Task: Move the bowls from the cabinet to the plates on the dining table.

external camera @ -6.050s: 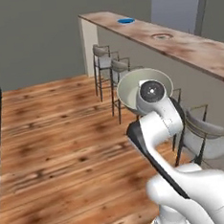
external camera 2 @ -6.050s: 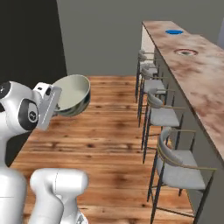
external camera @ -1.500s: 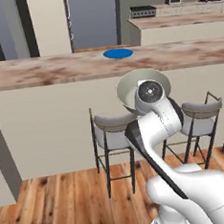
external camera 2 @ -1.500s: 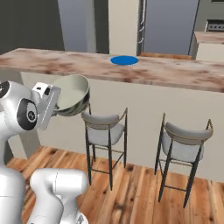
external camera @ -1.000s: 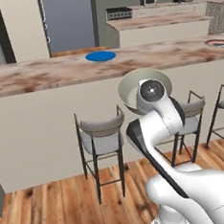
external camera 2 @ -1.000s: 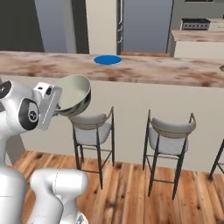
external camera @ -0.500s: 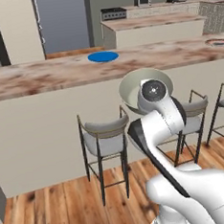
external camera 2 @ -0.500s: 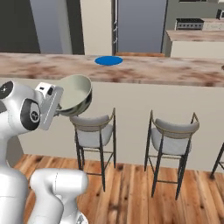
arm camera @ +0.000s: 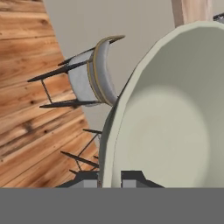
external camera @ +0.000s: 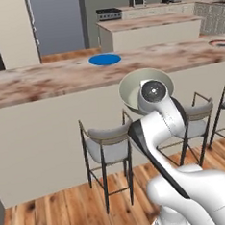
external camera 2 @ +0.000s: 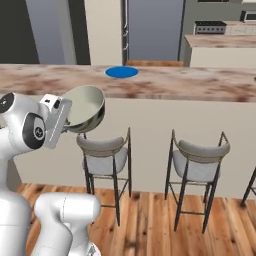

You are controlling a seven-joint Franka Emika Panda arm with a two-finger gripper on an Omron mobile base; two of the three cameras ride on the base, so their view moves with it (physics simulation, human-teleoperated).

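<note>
We note the dining surface (external camera: 44,84) running across the scene from the left, a long bar-height run with a veined brown-beige top and plain cream sides. On its top, left of centre in both base views, lies the blue plate (external camera: 105,59), flat and bare. At the far right edge of the left base view we see part of a second plate (external camera: 220,42) with a reddish-brown rim, well apart from the blue one.

Below the surface stand grey-seated bar stools (external camera 2: 103,150) on the wooden floor (external camera 2: 150,225), their backs toward the robot.

The hand (arm camera: 110,177) is clenched on the rim of one bowl (external camera 2: 85,107). In the hand view the two finger tips sit on either side of the bowl's edge, one inside and one outside. The bowl is held tilted on its side, its pale beige interior facing the camera, in the air in front of the surface's cream side and higher than the top. It touches neither the surface nor either plate. In the left base view the bowl (external camera: 143,87) shows behind the wrist joint, to the right of the blue plate.

Behind the surface we see a shorter marble-topped island (external camera: 146,29).
</note>
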